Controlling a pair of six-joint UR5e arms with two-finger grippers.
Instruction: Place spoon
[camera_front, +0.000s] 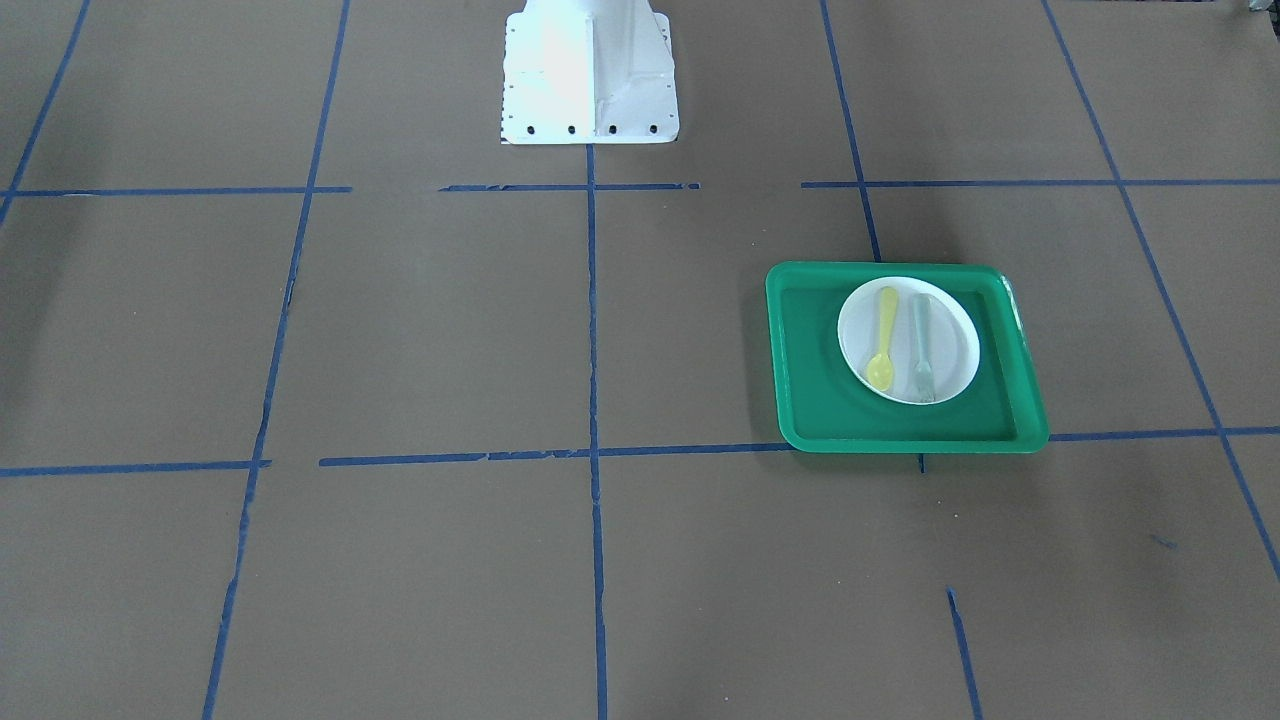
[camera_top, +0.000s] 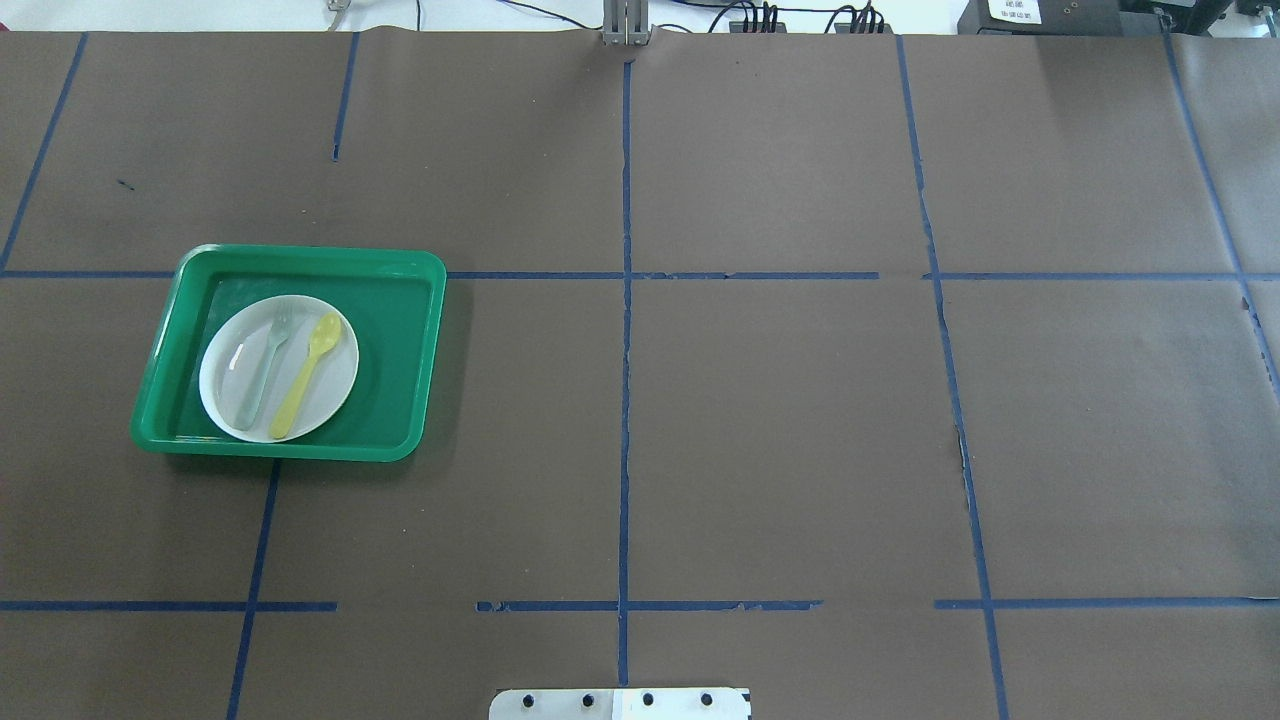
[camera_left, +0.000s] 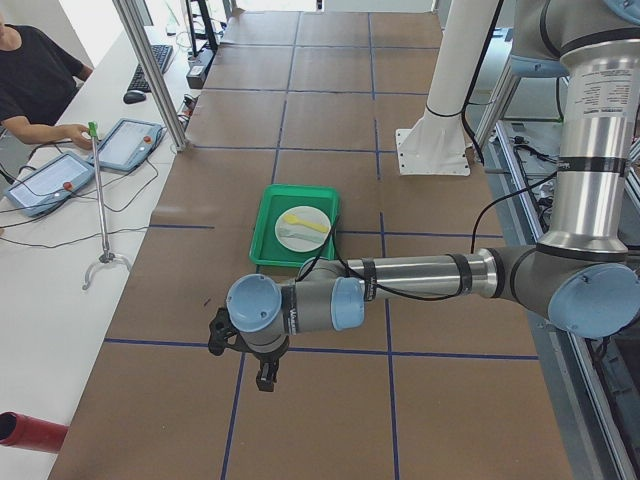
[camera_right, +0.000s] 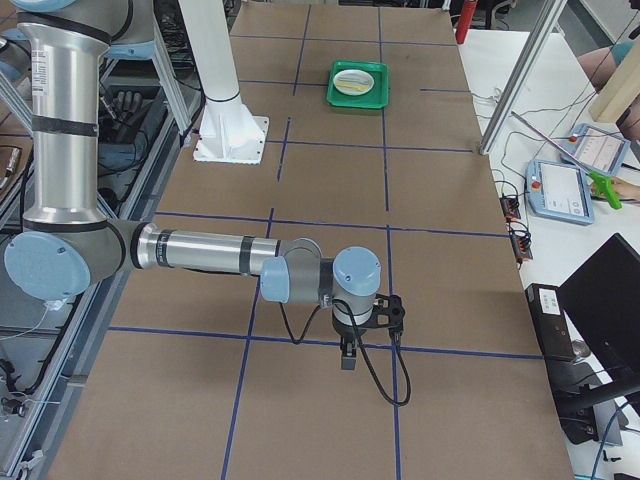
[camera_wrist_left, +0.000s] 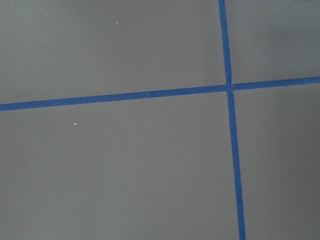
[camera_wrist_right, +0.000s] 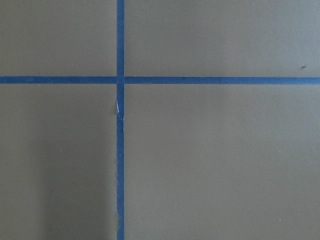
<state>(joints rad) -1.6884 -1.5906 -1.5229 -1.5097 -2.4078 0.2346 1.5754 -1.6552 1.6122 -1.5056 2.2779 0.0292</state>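
Two utensils are seen side by side on a white plate (camera_top: 230, 350): the yellow spoon (camera_top: 303, 373) and a pale grey-green fork (camera_top: 263, 367). The spoon is laid on the fork's right, apart from it, with its bowl turned away from the robot and its handle end reaching the plate's near rim. The plate is set inside a green tray (camera_top: 400, 330), which is placed on the robot's left half of the brown worktop (camera_top: 780, 420). Neither arm is caught by the overhead or front-facing views. From the table's left end, the left gripper (camera_left: 266, 378) is seen pointed down over the worktop beside a blue tape line, well apart from the tray; whether its fingers are released or clenched cannot be told. From the table's right end, the right gripper (camera_right: 346, 360) is seen likewise pointed down near a tape line, far from the tray, and the state of its fingers cannot be told either. Only bare worktop and crossing blue tape lines (camera_wrist_left: 229, 86) are shown by both wrist cameras.
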